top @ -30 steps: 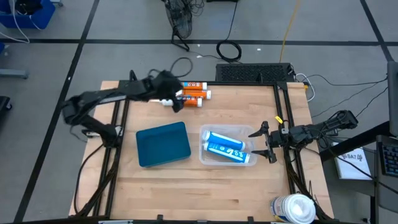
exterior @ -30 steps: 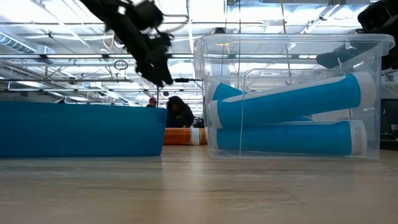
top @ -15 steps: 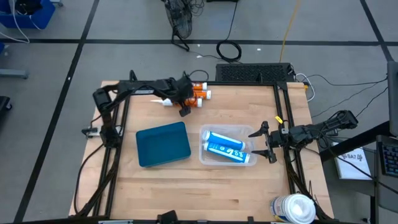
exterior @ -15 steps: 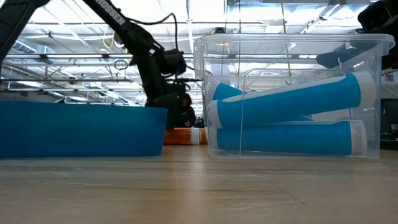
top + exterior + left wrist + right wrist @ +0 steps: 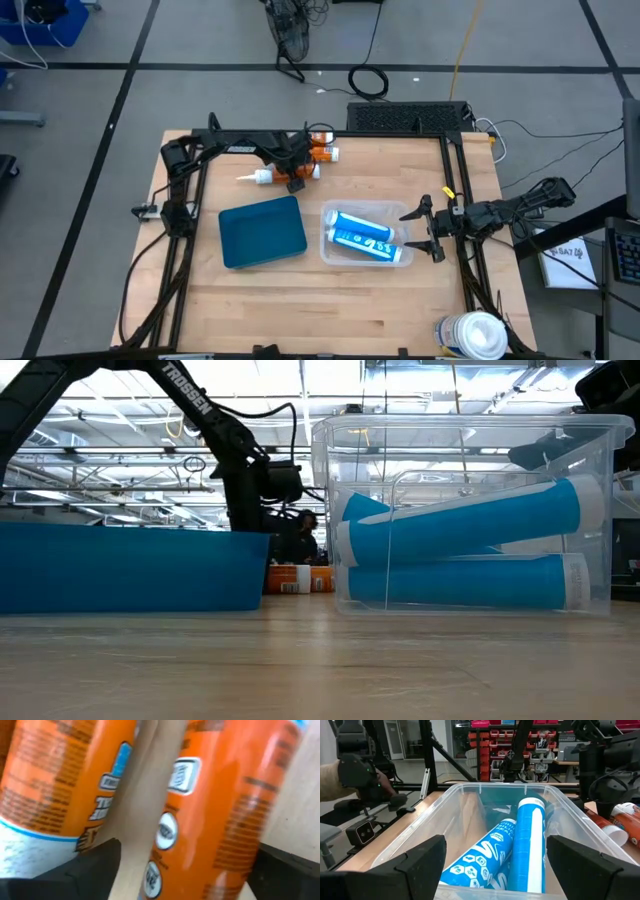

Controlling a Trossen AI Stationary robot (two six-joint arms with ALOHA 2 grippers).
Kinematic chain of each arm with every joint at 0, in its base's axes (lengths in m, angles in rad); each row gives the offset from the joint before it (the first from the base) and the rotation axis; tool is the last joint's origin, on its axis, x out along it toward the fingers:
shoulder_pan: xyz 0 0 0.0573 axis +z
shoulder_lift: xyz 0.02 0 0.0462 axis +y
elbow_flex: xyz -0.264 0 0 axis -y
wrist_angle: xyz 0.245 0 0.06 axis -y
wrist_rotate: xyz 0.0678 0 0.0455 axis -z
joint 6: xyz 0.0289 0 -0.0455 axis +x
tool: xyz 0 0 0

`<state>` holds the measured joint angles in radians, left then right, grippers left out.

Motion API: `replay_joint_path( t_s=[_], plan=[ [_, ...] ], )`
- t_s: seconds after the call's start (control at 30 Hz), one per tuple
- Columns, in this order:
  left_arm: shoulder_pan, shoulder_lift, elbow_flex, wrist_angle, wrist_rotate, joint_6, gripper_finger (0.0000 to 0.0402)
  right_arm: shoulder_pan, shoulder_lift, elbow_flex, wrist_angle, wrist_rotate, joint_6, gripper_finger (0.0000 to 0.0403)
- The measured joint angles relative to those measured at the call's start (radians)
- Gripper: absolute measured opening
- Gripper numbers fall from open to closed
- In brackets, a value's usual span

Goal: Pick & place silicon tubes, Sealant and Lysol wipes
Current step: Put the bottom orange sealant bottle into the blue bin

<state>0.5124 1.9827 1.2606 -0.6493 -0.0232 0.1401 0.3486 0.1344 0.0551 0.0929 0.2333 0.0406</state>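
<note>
Orange sealant tubes [image 5: 320,153] lie side by side at the table's far edge, one with a white nozzle [image 5: 255,177] pointing left. My left gripper [image 5: 295,175] points down over them, open, with one orange tube [image 5: 215,810] between its fingers. A clear box [image 5: 365,237] holds three blue-and-white silicone tubes [image 5: 530,845] in a pile, the upper one tilted. My right gripper [image 5: 432,230] waits open and level at the box's right end. The Lysol wipes canister [image 5: 470,335] with its white lid stands at the near right corner. My left gripper comes from above with one finger [image 5: 95,865] in the gap between the two orange tubes and the other [image 5: 285,870] on the outer side of the tube's body [image 5: 225,845]. The fingers lie across the tube, which rests on the table. Whether they touch it, I cannot tell.
A blue tray [image 5: 262,230] lies left of the clear box, near the table's middle. Black frame rails [image 5: 190,200] run along the table's left and right sides. Bare wood shows toward the near edge.
My left gripper has come down onto the orange tubes at the far edge and has tipped from slanting forward to pointing almost straight down. The white nozzle at the tubes' left end has shifted a little toward the near left.
</note>
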Motion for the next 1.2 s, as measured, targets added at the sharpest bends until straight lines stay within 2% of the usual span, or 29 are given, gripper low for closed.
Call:
replay_joint_path(
  t_s=[0.1,0.23,0.37,0.5,0.7,0.87,1.0,1.2],
  plan=[
    [-0.018,-0.002,-0.001,0.008,-0.007,-0.005,0.0316,0.000,0.000,0.000,0.000,0.000,0.000,0.0325],
    [-0.039,-0.015,0.000,-0.003,-0.034,-0.051,0.0204,0.000,0.000,0.000,0.000,0.000,0.000,0.0325],
    [-0.053,-0.042,0.043,-0.148,-0.115,-0.061,0.0203,0.000,0.000,0.000,0.000,0.000,0.000,0.0325],
    [-0.069,-0.121,0.132,-0.316,-0.200,-0.100,0.0203,0.000,0.000,0.000,0.000,0.000,0.000,0.0325],
    [-0.140,-0.262,0.260,-0.537,-0.211,-0.212,0.0203,0.000,0.000,0.000,0.000,0.000,0.000,0.0325],
    [-0.277,-0.380,0.282,-0.700,-0.197,-0.375,0.0203,0.000,0.000,0.000,0.000,0.000,0.000,0.0325],
    [-0.427,-0.431,0.279,-0.807,-0.160,-0.583,0.0203,0.000,0.000,0.000,0.001,0.000,0.000,0.0325],
    [-0.618,-0.398,0.216,-0.766,-0.173,-0.761,0.0203,0.000,0.000,0.000,0.001,0.000,0.000,0.0325]
  ],
)
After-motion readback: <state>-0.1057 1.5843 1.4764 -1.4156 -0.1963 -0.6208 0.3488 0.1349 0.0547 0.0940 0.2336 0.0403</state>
